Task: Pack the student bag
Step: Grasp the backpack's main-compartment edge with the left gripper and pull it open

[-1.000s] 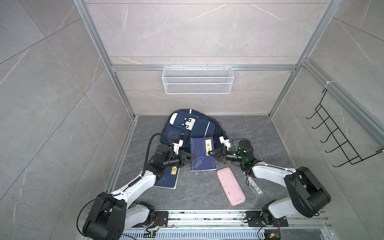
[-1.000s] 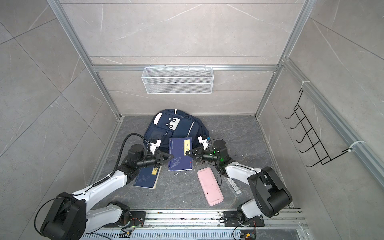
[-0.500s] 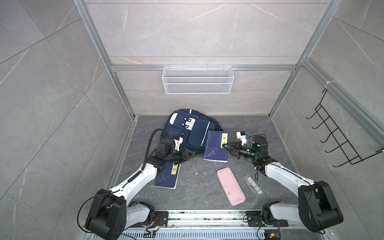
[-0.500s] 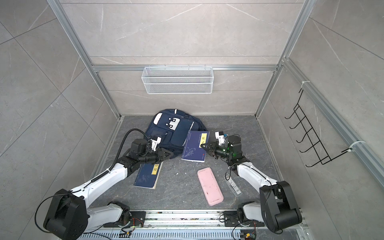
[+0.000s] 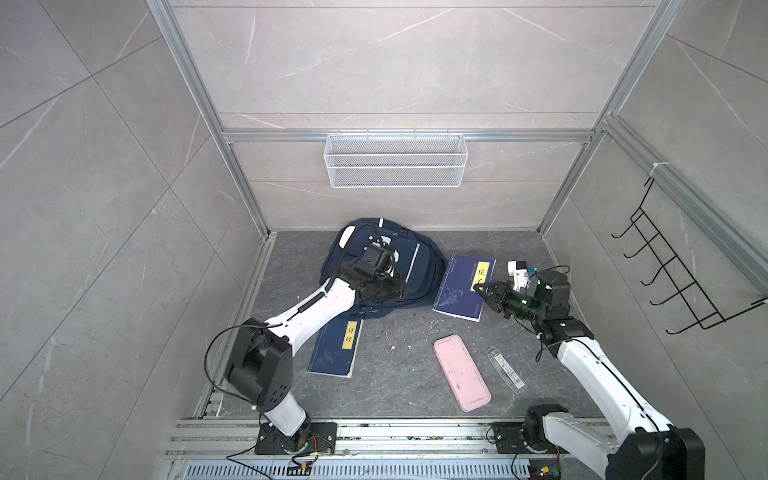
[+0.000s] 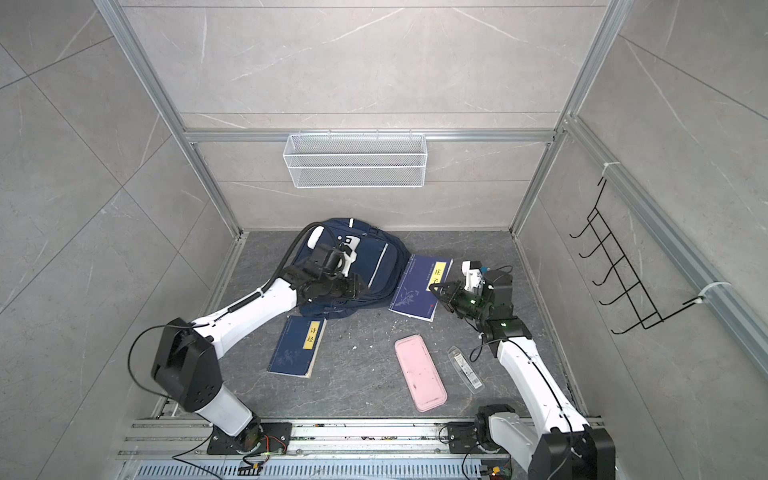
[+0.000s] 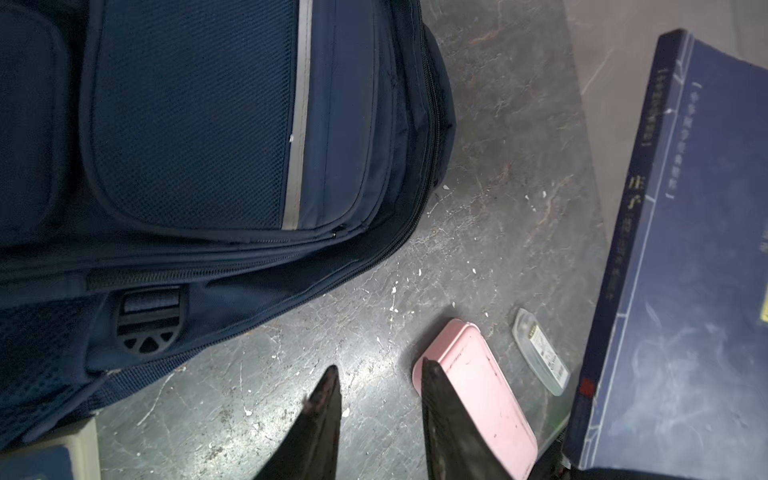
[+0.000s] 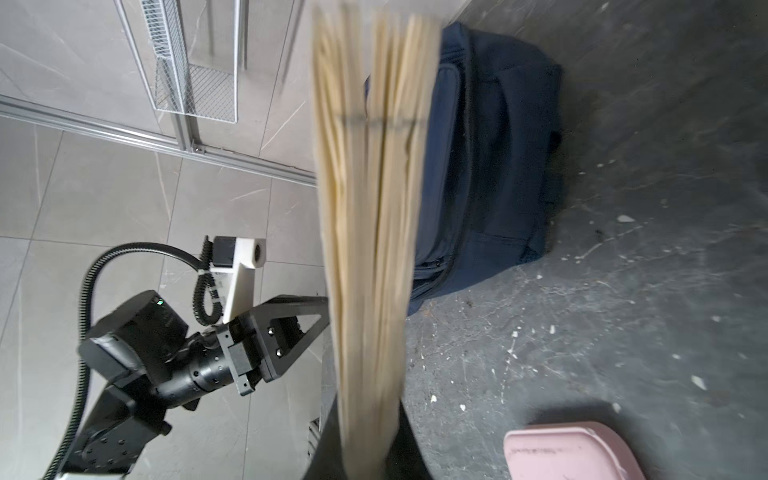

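now right claw (image 5: pixel 478 287) pinches a blue book (image 5: pixel 456 291) (left claw (image 7: pixel 379 365) parted).

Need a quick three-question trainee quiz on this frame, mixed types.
1. True or false: the right jaws are shut on a blue book.
2. How many blue books lie outside the backpack?
3. What lies beside the pink case? A wire basket, B clear plastic case, C hook rack.
Key: 1 true. 2 two, counting the other book. 3 B.
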Controlling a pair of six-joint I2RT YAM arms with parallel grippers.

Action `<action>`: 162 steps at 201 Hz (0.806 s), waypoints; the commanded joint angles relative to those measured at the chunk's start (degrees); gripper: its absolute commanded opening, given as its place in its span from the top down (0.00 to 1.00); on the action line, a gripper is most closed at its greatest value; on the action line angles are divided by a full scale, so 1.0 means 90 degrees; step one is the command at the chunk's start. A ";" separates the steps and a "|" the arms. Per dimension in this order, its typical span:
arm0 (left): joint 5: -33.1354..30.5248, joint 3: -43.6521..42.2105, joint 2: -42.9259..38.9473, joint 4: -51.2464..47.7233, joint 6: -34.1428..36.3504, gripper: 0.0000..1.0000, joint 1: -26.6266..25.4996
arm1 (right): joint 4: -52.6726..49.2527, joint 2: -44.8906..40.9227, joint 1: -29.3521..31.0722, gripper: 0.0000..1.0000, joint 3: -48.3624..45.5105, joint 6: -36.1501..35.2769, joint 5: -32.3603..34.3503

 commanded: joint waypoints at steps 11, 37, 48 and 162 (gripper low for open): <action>-0.1308 0.1266 0.0884 -0.1453 0.0842 0.62 -0.0333 | -0.0861 -0.0389 -0.0152 1.00 0.0255 -0.0555 0.0211; -0.1923 0.2205 0.1643 -0.1990 0.1152 0.59 -0.0605 | -0.1211 -0.0590 -0.0304 1.00 0.0304 -0.0746 0.0210; -0.2147 0.2580 0.1915 -0.2183 0.1291 0.59 -0.0695 | -0.1322 -0.0646 -0.0361 1.00 0.0321 -0.0821 0.0210; -0.3688 0.5511 0.4485 -0.3678 0.2316 0.49 -0.1053 | -0.1698 -0.0770 -0.0705 1.00 0.0396 -0.1029 -0.0153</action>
